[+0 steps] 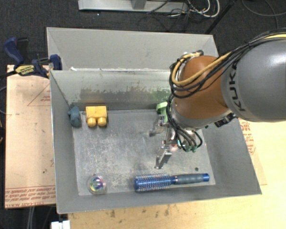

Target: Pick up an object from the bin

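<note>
**A:** Where is the gripper placed, and is anything held?

**B:** It is seen low over the bare floor of the bin, right of centre. Nothing is seen in it. Whether it is open or closed cannot be told from this angle.

**A:** Which thing is nearest?

**B:** A blue hairbrush is laid flat along the front wall, just below the gripper in the view, with its bristled head to the left and its handle to the right. 1 shiny ball is lodged in the front left corner. 1 yellow block with 2 round knobs is set by the back wall beside a blue-grey lump. All 3 are well apart from the gripper.

**A:** How is the brush expected to handle?

**B:** It is judged light and stiff, probably plastic. The bristles would likely yield and slip, so the narrow handle is favoured. It is best taken across its width near the head, where balance is kept. The closeness of the front wall must be allowed for.
</note>
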Tool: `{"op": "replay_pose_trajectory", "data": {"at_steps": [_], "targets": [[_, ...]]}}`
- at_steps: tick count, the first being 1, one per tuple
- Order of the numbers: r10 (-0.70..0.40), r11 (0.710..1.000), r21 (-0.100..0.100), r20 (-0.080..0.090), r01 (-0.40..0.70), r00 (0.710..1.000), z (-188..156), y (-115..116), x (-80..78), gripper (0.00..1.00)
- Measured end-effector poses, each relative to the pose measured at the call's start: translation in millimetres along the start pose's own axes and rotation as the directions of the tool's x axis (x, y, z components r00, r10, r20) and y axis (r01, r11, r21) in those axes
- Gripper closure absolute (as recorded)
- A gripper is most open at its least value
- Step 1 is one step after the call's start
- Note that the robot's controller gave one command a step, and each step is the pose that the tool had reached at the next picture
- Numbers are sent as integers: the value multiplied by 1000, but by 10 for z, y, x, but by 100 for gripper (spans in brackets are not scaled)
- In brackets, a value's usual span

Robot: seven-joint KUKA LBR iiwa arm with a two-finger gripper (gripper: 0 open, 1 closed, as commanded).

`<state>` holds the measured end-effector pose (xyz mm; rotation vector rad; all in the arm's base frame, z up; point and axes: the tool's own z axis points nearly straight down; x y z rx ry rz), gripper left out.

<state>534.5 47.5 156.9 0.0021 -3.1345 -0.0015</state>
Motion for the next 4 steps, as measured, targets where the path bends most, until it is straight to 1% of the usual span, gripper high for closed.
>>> {"op": "replay_pose_trajectory", "data": {"at_steps": [1, 2, 3, 4], "targets": [[-163, 987, -1, 5, 163, 987, 233, 703, 273, 0], [-212, 977, 3, 7, 212, 977, 762, -226, 308, 0], [-218, 976, 1, 10, 218, 976, 743, -174, 301, 100], [-222, 975, 4, 17, 222, 975, -533, -351, 127, 100]]}}
